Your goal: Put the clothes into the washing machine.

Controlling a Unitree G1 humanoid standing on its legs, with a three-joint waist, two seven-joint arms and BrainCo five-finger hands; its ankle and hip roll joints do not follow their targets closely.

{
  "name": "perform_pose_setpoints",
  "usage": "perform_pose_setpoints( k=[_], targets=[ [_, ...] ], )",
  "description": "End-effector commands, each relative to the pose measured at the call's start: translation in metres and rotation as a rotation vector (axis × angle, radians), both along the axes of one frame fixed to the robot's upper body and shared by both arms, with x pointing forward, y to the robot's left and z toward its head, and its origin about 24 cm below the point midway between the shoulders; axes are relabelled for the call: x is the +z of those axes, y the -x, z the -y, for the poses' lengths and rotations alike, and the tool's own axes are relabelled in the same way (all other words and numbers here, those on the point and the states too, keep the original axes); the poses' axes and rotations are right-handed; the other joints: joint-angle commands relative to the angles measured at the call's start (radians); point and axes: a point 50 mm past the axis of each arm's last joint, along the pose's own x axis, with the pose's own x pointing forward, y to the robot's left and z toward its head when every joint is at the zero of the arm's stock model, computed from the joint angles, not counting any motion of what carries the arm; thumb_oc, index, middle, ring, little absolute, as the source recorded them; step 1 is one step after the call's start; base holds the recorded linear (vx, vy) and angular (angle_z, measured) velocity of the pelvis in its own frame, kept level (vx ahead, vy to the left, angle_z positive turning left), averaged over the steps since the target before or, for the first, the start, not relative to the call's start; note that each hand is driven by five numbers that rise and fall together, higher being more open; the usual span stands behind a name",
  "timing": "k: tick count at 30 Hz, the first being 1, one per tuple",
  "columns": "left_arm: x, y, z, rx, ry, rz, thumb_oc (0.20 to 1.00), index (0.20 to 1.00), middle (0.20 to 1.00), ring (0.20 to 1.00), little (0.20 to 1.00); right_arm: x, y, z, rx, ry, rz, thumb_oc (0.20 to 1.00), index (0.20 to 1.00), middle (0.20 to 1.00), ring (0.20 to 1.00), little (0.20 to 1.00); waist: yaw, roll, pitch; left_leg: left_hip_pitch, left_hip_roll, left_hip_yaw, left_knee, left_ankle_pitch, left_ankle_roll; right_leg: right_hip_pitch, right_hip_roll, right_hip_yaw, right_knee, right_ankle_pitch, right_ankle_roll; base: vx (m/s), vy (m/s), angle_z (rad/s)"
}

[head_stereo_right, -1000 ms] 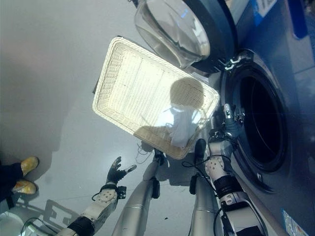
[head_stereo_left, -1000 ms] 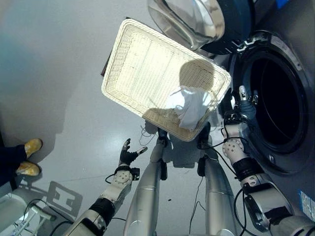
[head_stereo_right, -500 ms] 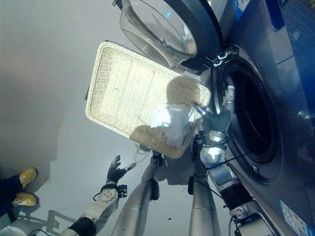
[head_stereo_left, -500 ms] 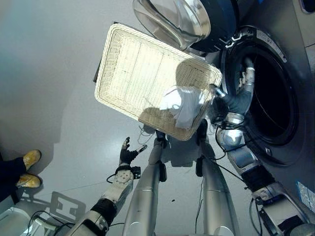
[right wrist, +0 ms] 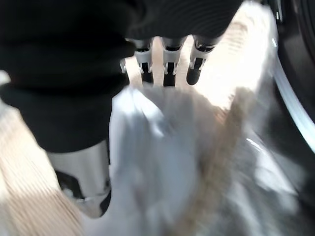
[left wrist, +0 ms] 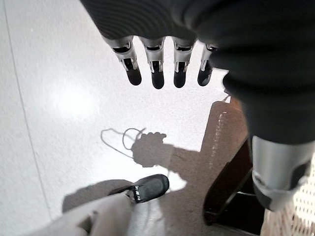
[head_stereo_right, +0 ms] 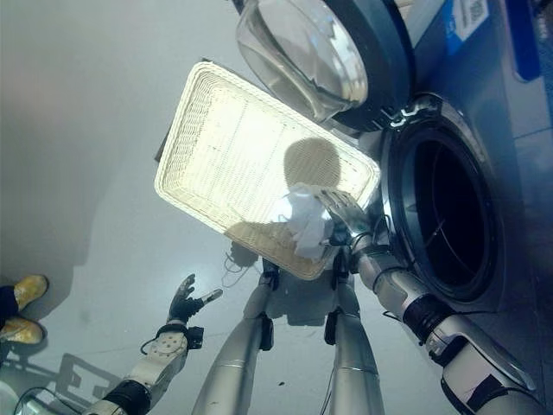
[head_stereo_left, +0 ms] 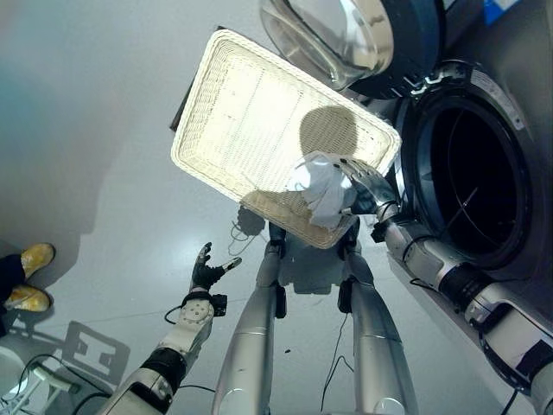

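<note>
Cloth [head_stereo_left: 321, 186]: white, crumpled in the basket [head_stereo_left: 233, 104] corner nearest the washer drum [head_stereo_left: 473, 186], lying inside the rim.
Right hand [head_stereo_left: 363, 184]: over the cloth at that corner, fingers straight and spread, nothing gripped yet.
Left hand [head_stereo_left: 206, 271]: low, well apart from the basket, fingers relaxed, idle.
Door [head_stereo_left: 337, 35]: swung wide, above the basket.
Handling: likely light, limp, prone to trailing or snagging on wicker.
Hold: best bunch the raised middle fold, not a loose edge.

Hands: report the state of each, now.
Left hand: open, empty, over the floor.
Right hand: open, fingers straight above the white cloth in the basket.
</note>
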Motion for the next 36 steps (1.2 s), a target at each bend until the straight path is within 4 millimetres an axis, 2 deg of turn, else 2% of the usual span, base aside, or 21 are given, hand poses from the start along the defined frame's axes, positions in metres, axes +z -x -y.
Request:
perform_pose_setpoints(
  k=[1,6,7,10,14,20,21,28,33,34,36],
  targets=[
    [0.006,-0.008,-0.007,-0.011,-0.039,-0.011,1.0,1.0,1.0,1.0,1.0,-0.004,-0.008,0.014,-0.097,0.114,-0.157,1.0,1.0,1.0,1.0,1.0,0.063,-0.011,-0.011,-0.002,-0.085,0.045,0.031,-0.074,0.005,-0.011,0.01,-0.023,0.022,-0.016,0.075,0.0,-0.007,0.03],
    [0.008,-0.01,-0.006,-0.022,-0.045,-0.009,1.0,1.0,1.0,1.0,1.0,-0.006,-0.01,0.017,-0.128,0.113,-0.188,1.0,1.0,1.0,1.0,1.0,0.072,-0.008,-0.011,-0.002,-0.083,0.04,0.018,-0.066,0.004,-0.011,0.01,-0.031,0.02,-0.016,0.075,0.0,-0.057,0.08],
    [0.014,-0.019,0.012,-0.097,-0.061,0.01,1.0,1.0,1.0,1.0,1.0,-0.007,-0.024,0.034,-0.289,0.247,-0.297,1.0,1.0,1.0,1.0,1.0,0.115,0.022,-0.011,-0.017,-0.082,0.024,-0.012,-0.04,-0.004,-0.019,0.0,-0.064,0.011,-0.01,0.074,0.0,-0.163,0.1],
    [0.015,-0.021,0.023,-0.128,-0.068,0.014,1.0,1.0,1.0,1.0,1.0,-0.011,-0.026,0.039,-0.342,0.338,-0.357,1.0,1.0,1.0,1.0,1.0,0.132,0.038,-0.011,-0.031,-0.083,0.019,-0.013,-0.035,-0.003,-0.028,-0.01,-0.084,0.014,-0.01,0.073,0.02,-0.113,0.14],
    [0.016,-0.021,0.034,-0.153,-0.062,0.019,1.0,1.0,1.0,1.0,1.0,-0.012,-0.027,0.037,-0.374,0.336,-0.34,1.0,1.0,1.0,1.0,1.0,0.143,0.057,-0.011,-0.04,-0.087,0.013,-0.016,-0.027,-0.003,-0.036,-0.018,-0.095,0.014,-0.005,0.074,0.01,-0.032,0.13],
    [0.016,-0.021,0.034,-0.155,-0.061,0.019,1.0,1.0,1.0,1.0,1.0,-0.012,-0.027,0.037,-0.375,0.336,-0.337,1.0,1.0,1.0,1.0,1.0,0.144,0.058,-0.011,-0.04,-0.087,0.014,-0.016,-0.027,-0.003,-0.036,-0.018,-0.095,0.014,-0.005,0.073,0.01,0.002,0.09],
    [0.015,-0.02,0.045,-0.164,-0.044,0.025,1.0,1.0,1.0,1.0,1.0,-0.01,-0.028,0.031,-0.36,0.29,-0.268,1.0,1.0,1.0,1.0,1.0,0.141,0.071,-0.011,-0.055,-0.087,0.017,-0.014,-0.02,-0.007,-0.054,-0.018,-0.09,0.017,-0.002,0.073,0.05,0.013,0.06],
    [0.021,-0.025,0.052,-0.165,-0.026,0.052,1.0,1.0,1.0,1.0,1.0,-0.021,-0.025,0.023,-0.328,0.32,-0.376,1.0,1.0,1.0,1.0,1.0,0.128,0.075,-0.011,-0.086,-0.079,0.021,-0.03,-0.001,-0.014,-0.091,-0.009,-0.07,0.002,0.014,0.07,0.03,0.004,-0.02],
    [0.023,-0.026,0.055,-0.17,-0.024,0.06,1.0,1.0,1.0,1.0,1.0,-0.023,-0.025,0.022,-0.318,0.33,-0.378,1.0,1.0,1.0,1.0,1.0,0.125,0.079,-0.011,-0.104,-0.08,0.018,-0.025,0.003,-0.014,-0.109,-0.007,-0.062,0.007,0.014,0.066,0.02,-0.003,-0.03],
    [0.025,-0.027,0.058,-0.178,-0.02,0.055,1.0,1.0,1.0,1.0,1.0,-0.019,-0.026,0.013,-0.278,0.207,-0.297,1.0,1.0,1.0,1.0,1.0,0.116,0.085,-0.011,-0.123,-0.081,0.016,-0.022,0.006,-0.012,-0.133,0.0,-0.047,0.009,0.017,0.06,0.03,-0.011,-0.02],
    [0.024,-0.027,0.058,-0.177,-0.02,0.054,1.0,1.0,1.0,1.0,1.0,-0.017,-0.026,0.01,-0.264,0.166,-0.276,1.0,1.0,1.0,1.0,1.0,0.114,0.083,-0.011,-0.125,-0.081,0.017,-0.021,0.005,-0.013,-0.135,0.001,-0.046,0.008,0.018,0.059,0.02,-0.005,0.0]
  ],
)
